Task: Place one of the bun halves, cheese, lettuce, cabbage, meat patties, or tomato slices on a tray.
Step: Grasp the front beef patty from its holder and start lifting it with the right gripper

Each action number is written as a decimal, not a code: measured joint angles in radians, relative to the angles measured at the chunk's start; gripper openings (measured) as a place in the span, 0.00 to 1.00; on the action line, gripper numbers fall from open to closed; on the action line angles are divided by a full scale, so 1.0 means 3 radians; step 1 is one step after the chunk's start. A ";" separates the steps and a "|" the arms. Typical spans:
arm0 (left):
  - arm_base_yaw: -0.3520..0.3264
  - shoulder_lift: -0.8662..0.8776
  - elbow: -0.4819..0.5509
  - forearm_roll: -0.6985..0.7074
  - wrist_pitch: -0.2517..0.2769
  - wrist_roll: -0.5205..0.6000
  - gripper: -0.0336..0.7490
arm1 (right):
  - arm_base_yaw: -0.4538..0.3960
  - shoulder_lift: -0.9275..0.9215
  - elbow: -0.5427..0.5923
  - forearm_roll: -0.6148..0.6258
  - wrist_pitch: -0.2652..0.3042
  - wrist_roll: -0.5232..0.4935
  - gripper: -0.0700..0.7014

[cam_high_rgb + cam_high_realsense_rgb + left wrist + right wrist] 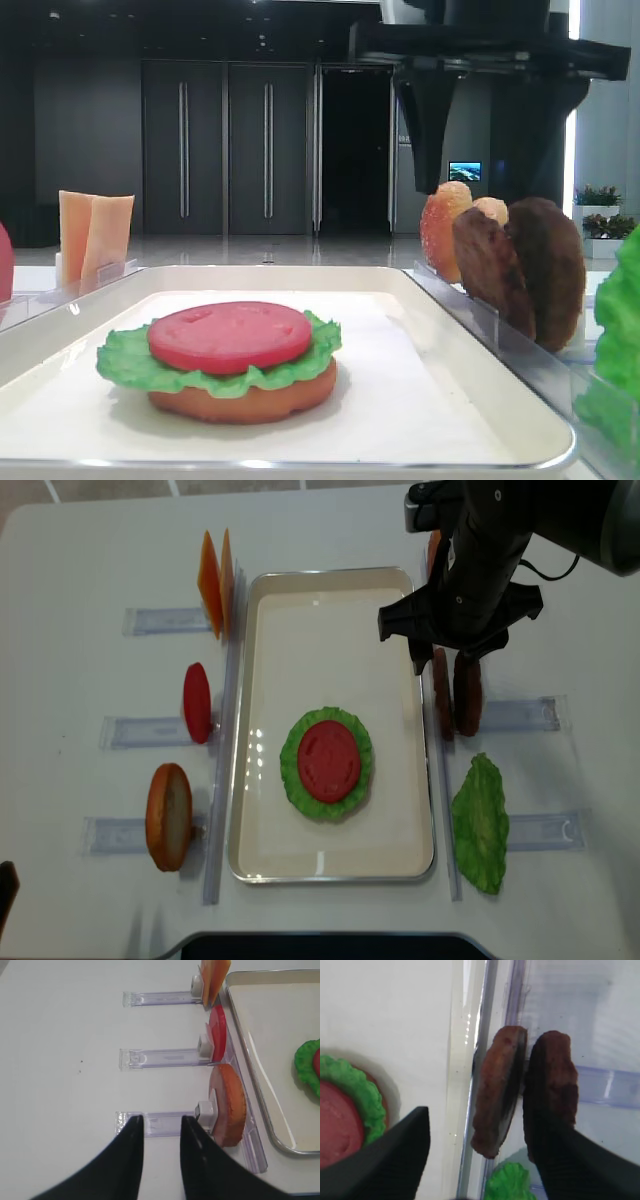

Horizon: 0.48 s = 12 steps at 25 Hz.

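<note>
On the cream tray (330, 872) lies a stack: a bun half (240, 400), lettuce (292, 748) and a tomato slice (329, 760) on top. My right gripper (487, 1125) hangs open over the right-hand rack. Its fingers (395, 1155) straddle the nearer of two upright meat patties (497, 1090). The other patty (552, 1085) stands against the right finger. My left gripper (160, 1122) is open by a narrow gap, holds nothing, and hovers left of a standing bun half (230, 1105). Cheese (215, 580) stands at the back left. More lettuce is in view.
Clear plastic racks (135, 832) line both long sides of the tray. A spare tomato slice (197, 702) stands in the left middle rack. A second lettuce leaf (480, 825) lies right of the tray. More bun halves (450, 225) stand behind the patties.
</note>
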 joint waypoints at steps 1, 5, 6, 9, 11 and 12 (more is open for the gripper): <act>0.0000 0.0000 0.0000 0.0000 0.0000 0.0000 0.29 | 0.0000 0.0017 0.0000 0.0000 0.0012 0.0000 0.67; 0.0000 0.0000 0.0000 0.0000 0.0000 0.0000 0.29 | 0.0000 0.0087 0.0000 0.0000 0.0033 0.0001 0.67; 0.0000 0.0000 0.0000 0.0000 0.0000 0.0000 0.29 | 0.0000 0.0101 0.0000 0.0000 0.0033 0.0001 0.67; 0.0000 0.0000 0.0000 0.0000 0.0000 0.0000 0.29 | 0.0000 0.0116 0.0000 0.0000 0.0020 0.0001 0.67; 0.0000 0.0000 0.0000 0.0000 0.0000 0.0000 0.29 | 0.0000 0.0120 0.0000 0.0000 0.0013 0.0001 0.66; 0.0000 0.0000 0.0000 0.0000 0.0000 0.0000 0.29 | 0.0000 0.0122 0.0000 -0.0002 0.0010 0.0001 0.66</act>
